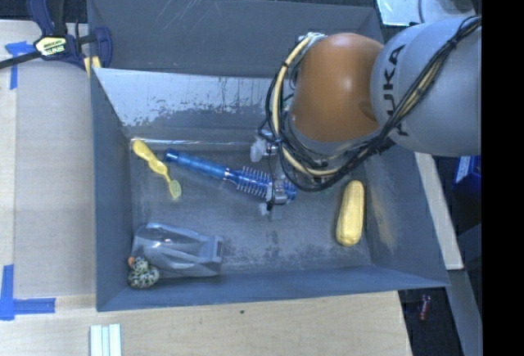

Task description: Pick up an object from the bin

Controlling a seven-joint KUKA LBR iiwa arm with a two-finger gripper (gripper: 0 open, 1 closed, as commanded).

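Lying in the bin (113, 182): blue brush (214, 171), corn cob (350, 214), perhaps a spoon (155, 166).

One camera looks steeply down into the grey bin (229, 27) from close by, seemingly tilted from the bin's near side; the arm (434, 92) enters from the bin's right, covering its far-right corner.

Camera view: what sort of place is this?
Probably a robotics lab's bin-picking cell: a grey metal bin holds loose odds like a blue brush and a yellow corn cob, and a KUKA arm reaches in over it.
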